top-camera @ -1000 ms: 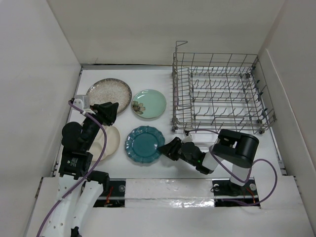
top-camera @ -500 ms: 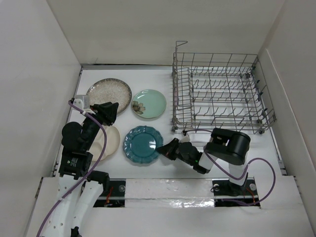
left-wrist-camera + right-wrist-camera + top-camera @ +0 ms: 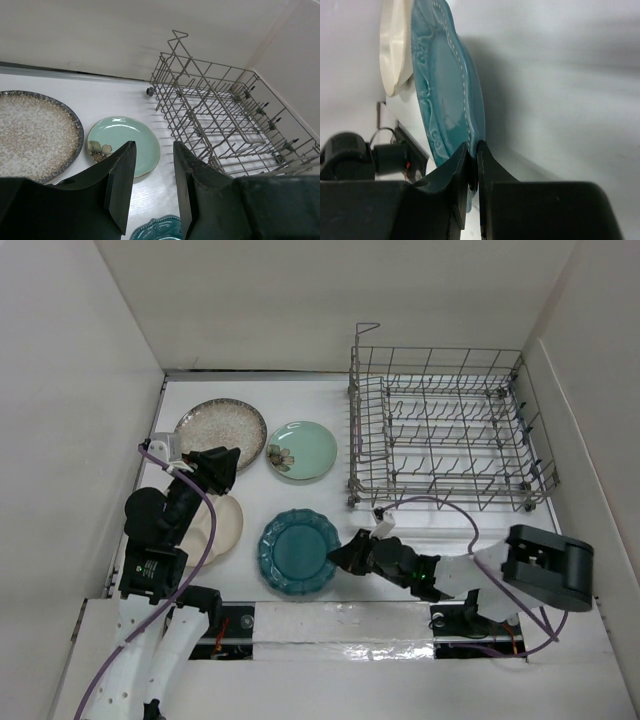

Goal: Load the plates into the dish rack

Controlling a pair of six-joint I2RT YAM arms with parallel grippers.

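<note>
Rack stands upright on the table, and no plate is seen in it; all four plates lie outside it. Teal plate sits off the rack's near left corner, nearer the arm bases than the rack is, and well apart from the wire. Right fingers are closed tight on the rim of this plate at the edge facing the rack side; the right wrist view shows the scalloped rim pinched between the two pads with almost no gap. Whether the plate is clear of the table cannot be told from either view. Mint plate, flower motif up, lies flat just left of the rack's left wall, near it but not touching. Speckled plate lies flat further left of the rack, just beyond the mint plate, with a narrow strip of table between the two. Cream plate lies well left of the rack and nearer than its front wall; the left arm covers a good part of it. Left fingers hang above the table left of the rack, between the speckled and cream plates as seen from above; the left wrist view shows them parted by a moderate gap, with nothing between them.
</note>
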